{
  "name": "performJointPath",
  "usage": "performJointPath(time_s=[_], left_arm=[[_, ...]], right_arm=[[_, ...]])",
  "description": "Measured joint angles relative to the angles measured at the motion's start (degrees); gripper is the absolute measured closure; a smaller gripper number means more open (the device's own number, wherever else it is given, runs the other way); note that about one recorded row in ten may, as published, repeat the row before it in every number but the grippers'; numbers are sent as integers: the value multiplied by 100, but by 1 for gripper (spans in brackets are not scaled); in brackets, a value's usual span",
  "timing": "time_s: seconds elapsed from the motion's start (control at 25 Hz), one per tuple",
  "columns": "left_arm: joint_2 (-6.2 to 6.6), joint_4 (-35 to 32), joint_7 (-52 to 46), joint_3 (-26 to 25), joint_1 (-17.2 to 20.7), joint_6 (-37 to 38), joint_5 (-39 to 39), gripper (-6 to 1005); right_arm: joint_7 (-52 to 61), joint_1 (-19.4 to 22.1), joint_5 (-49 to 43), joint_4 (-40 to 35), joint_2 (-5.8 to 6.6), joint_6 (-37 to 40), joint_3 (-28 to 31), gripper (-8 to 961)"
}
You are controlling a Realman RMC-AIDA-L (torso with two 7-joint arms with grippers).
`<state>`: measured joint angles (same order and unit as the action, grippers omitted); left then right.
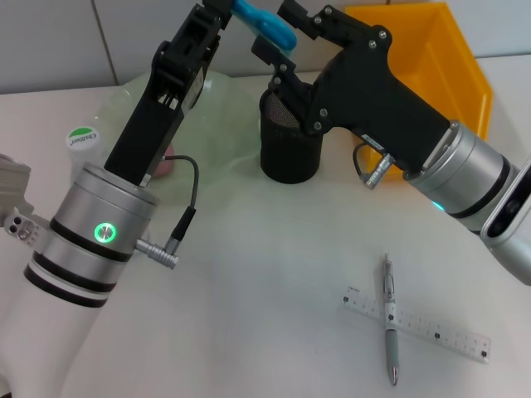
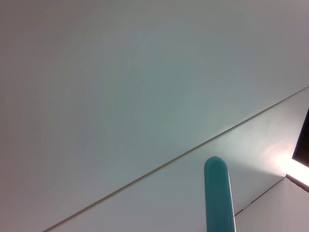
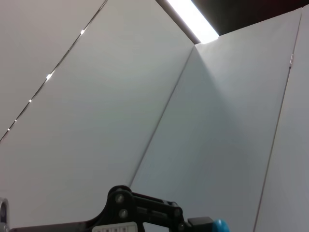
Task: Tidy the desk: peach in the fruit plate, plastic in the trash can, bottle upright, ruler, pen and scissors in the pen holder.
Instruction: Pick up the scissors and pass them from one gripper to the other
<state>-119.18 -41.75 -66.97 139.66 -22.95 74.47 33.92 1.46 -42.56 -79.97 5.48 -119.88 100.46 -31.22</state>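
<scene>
A: Where are the scissors (image 1: 264, 25)?

B: Up in the air near the far edge, above the pen holder (image 1: 289, 141), between the two grippers. Only a blue handle shows. The left gripper (image 1: 217, 18) seems to be pinching it; the left wrist view shows a teal handle (image 2: 218, 195) sticking out from that arm.

A: And the right gripper (image 1: 286, 37)?

B: Just beside the same handle, jaws spread a little, not clearly gripping. It looks like a handover or a steadying move, though I can't tell which.

A: So what's done?

B: The peach (image 1: 165, 162) lies in the fruit plate (image 1: 217, 124) by the far-left part of the worktop, half hidden by the left arm, so I'd count that done. The bottle (image 1: 81, 138) near the far-left corner shows its cap upward; probably upright.

A: What's left?

B: The scissors aren't in the holder yet. The pen (image 1: 390, 319) lies crossed over the ruler (image 1: 419, 324) near the front-right corner, both untouched. The yellow trash can (image 1: 427, 62) sits at the far-right corner; I can't see any plastic, so that step is unclear.
</scene>
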Motion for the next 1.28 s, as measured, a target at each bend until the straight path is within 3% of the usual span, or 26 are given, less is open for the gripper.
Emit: performJointPath(time_s=[0.16,0.76,0.92,1.12,1.28], left_arm=[[0,0,4,0,1,2,0,740],[0,0,9,-1,-10,7,0,738],[0,0,9,0,-17,5,0,737],[0,0,9,0,-26,-6,0,737],[0,1,8,6,-26,-7,-5,736]], right_arm=[[-2,-32,0,27,0,-8,2,597],[-6,-69,0,59,0,-72,60,655],[-6,-82,0,59,0,-72,63,790],[-6,-88,-32,59,0,-72,64,789],[-6,-73,-45,59,0,-65,56,851]])
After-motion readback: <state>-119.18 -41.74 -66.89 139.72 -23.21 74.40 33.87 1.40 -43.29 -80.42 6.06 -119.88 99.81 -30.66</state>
